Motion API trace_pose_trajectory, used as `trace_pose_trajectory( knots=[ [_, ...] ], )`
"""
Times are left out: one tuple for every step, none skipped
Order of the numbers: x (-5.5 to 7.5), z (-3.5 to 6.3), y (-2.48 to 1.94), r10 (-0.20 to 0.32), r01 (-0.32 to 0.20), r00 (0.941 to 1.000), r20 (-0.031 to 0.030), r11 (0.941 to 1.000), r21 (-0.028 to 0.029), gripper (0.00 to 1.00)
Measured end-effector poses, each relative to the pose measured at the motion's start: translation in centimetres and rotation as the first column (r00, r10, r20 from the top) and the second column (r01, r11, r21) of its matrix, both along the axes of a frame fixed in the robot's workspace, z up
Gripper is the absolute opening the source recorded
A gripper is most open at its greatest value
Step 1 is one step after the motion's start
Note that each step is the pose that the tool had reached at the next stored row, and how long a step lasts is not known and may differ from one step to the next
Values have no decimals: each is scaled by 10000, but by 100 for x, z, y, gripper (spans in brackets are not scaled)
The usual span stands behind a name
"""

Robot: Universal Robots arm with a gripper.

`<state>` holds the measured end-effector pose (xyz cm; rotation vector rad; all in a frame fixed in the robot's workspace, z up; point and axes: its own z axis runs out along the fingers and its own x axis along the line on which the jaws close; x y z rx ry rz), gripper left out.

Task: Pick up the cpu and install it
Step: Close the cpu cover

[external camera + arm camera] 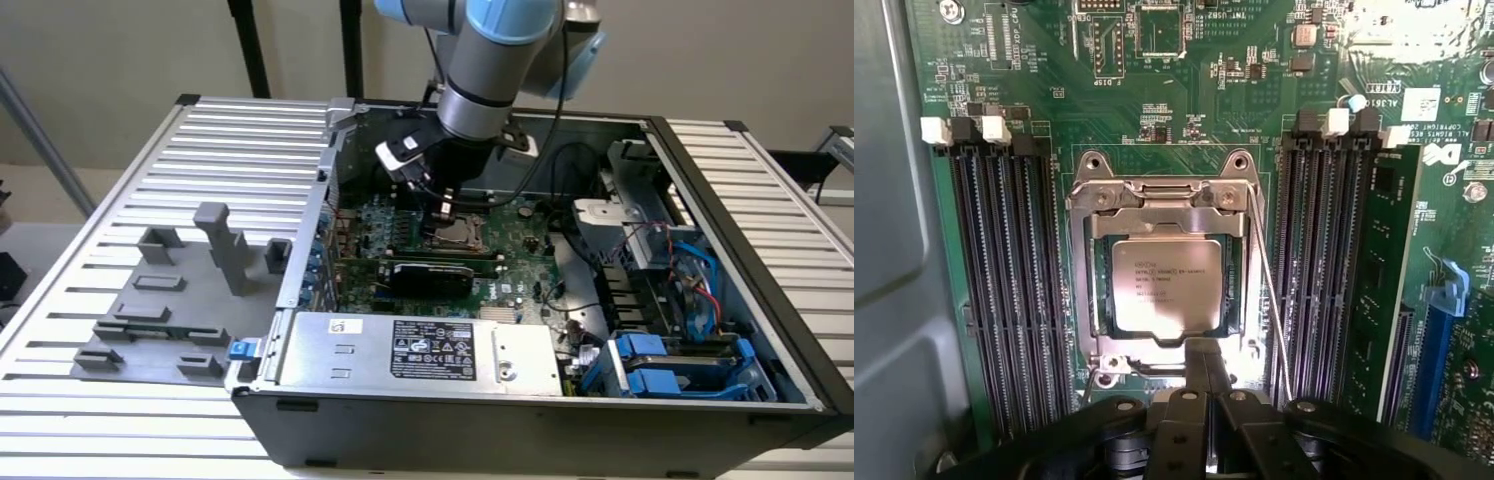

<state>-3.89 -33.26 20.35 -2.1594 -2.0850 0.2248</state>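
Observation:
The cpu (1166, 288), a small square chip with a pale metal top and printed text, lies flat in the motherboard socket, framed by the silver load plate (1154, 195). The thin socket lever (1269, 290) runs along one side of it. My gripper (1204, 365) hangs just beside the socket's edge, its dark fingers pressed together with nothing between them, and it is not touching the chip. In the exterior view the gripper (438, 212) reaches down into the open computer case, right above the cpu (461, 233) near the middle of the green motherboard (514, 250).
Black memory slots (1014, 290) flank the socket on both sides. A silver labelled power supply (414, 350) sits at the case's near wall, and blue drive caddies (667, 365) with cables are on the exterior view's right. Grey fixture blocks (174, 300) stand on the slatted table at the left.

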Motion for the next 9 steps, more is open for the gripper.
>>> trace_pose_trajectory(
  knots=[
    [0,-9,1,0,0,10000,0,10000,0,11],
    [0,-17,1,1,-1,10000,-1,10000,-2,11],
    [-1,-23,1,0,0,10000,-3,10000,-4,11],
    [-3,-27,1,0,0,10000,-5,10000,-6,11],
    [-5,-30,2,-2,2,10000,-5,10000,-6,11],
    [-7,-31,2,-1,1,10000,-4,10000,-6,11],
    [-7,-32,3,0,0,10000,-3,10000,-3,11],
    [-6,-31,4,0,0,10000,-2,10000,0,11],
    [-6,-24,5,0,0,10000,-2,10000,9,11]
  ],
)
